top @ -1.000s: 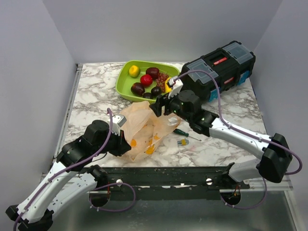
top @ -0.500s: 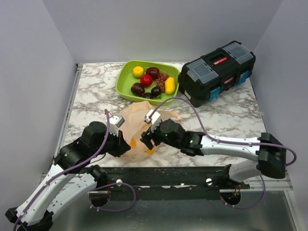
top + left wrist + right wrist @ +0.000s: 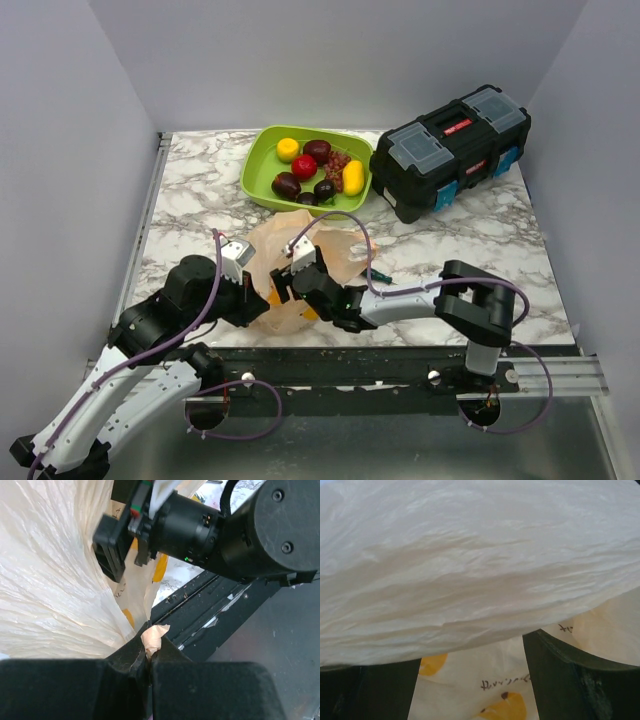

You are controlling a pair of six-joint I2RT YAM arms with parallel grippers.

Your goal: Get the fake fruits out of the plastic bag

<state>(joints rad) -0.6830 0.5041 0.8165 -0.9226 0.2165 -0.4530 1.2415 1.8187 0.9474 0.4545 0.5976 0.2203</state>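
A crinkly translucent pale-orange plastic bag (image 3: 335, 255) lies on the white-and-grey marbled table (image 3: 480, 240). The left gripper (image 3: 259, 296) meets the bag's left edge, and the right gripper (image 3: 282, 289) points into the bag just beside it. Behind the bag, a lime-green plastic tray (image 3: 258, 165) holds glossy toy fruits (image 3: 304, 166): yellow, red, dark purple and a reddish grape bunch. A black toolbox with blue latches (image 3: 450, 150) sits right of the tray.

Eight fake fruits (image 3: 318, 170), yellow, red, dark purple and a grape bunch, clustered in lime-green tray (image 3: 253, 176). Pale-orange translucent plastic bag (image 3: 272, 250) lies crumpled at near tabletop (image 3: 190, 200) edge.
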